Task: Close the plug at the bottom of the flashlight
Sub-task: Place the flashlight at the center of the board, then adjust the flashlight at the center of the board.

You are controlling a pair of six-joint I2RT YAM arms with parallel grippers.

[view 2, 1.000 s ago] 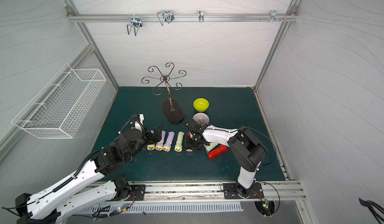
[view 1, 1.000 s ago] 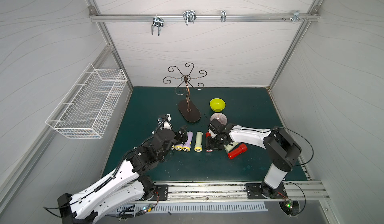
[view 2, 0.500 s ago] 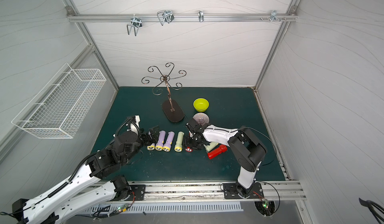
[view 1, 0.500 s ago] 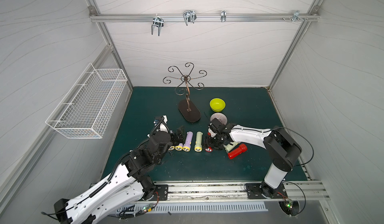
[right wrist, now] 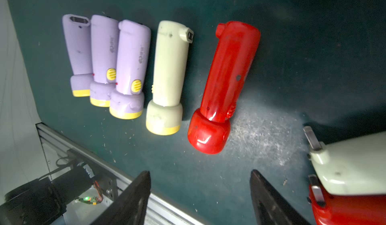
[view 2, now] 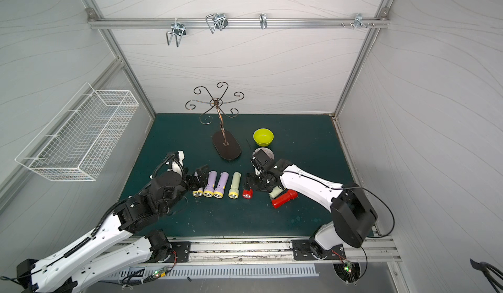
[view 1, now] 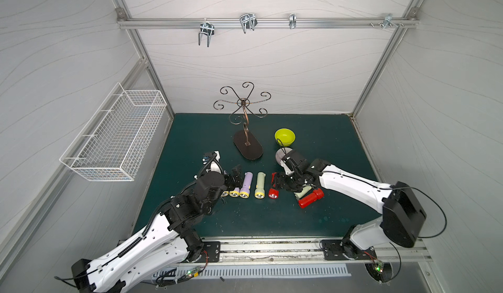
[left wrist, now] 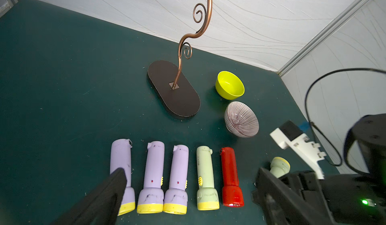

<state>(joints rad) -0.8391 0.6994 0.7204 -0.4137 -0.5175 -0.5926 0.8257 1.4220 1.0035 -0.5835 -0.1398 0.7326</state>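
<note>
Five flashlights lie side by side on the green mat: three purple ones point(left wrist: 155, 167), a pale green one point(left wrist: 205, 175) and a red flashlight point(view 1: 273, 188) point(right wrist: 225, 77). The red one's plug is a small knob point(right wrist: 219, 28) at its far end. My right gripper point(view 1: 279, 181) point(right wrist: 200, 172) is open just beyond the red flashlight's head, with nothing between its fingers. Under the right arm lie another pale green flashlight point(right wrist: 351, 161) and another red one point(view 1: 311, 197), metal prongs sticking out. My left gripper point(view 1: 235, 176) point(left wrist: 190, 171) stands open over the leftmost purple flashlight.
A copper hook stand point(view 1: 247, 147) on a dark oval base stands behind the row. A yellow-green bowl point(view 1: 284, 137) and a striped bowl point(view 1: 281, 155) sit behind my right wrist. A wire basket point(view 1: 117, 139) hangs on the left wall. The metal rail point(view 1: 272, 248) runs along the front.
My right gripper's jaws have widened and the red flashlight now lies free in the row. The left arm has shifted only slightly.
</note>
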